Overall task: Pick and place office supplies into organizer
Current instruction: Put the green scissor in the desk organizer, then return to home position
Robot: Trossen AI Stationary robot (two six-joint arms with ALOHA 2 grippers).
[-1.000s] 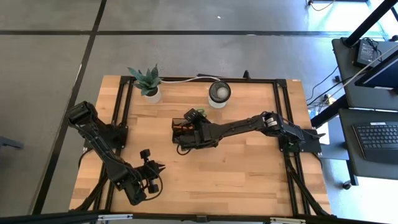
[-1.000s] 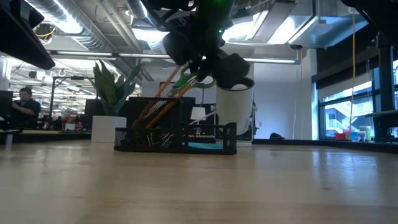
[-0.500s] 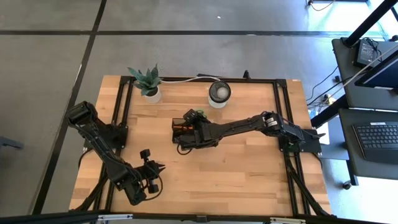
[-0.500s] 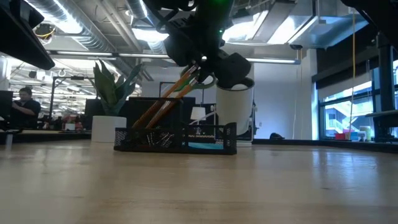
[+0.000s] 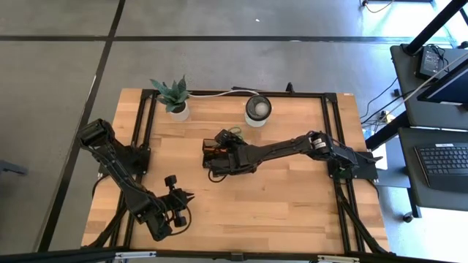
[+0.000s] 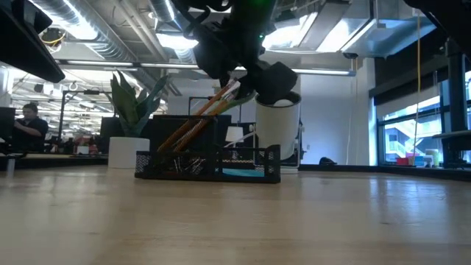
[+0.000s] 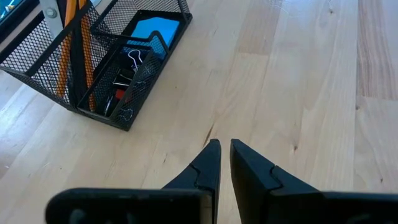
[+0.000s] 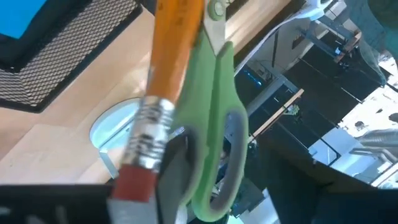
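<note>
Right gripper above the black mesh organizer, jaws spread about green-handled scissors leaning beside orange pencils inside it. Left gripper, well apart over bare bench, jaws nearly pressed together.

Black mesh organizer on pale wood table. Blue pad inside, orange pencils, green scissors.

Light wooden slatted table, black-framed at its edges. Resting directly on it: black rectangular wire-mesh organizer tray, near centre; potted green plant in white pot, beyond the tray toward the far-left corner; round black-rimmed white cup, beyond the tray, rightward.
</note>
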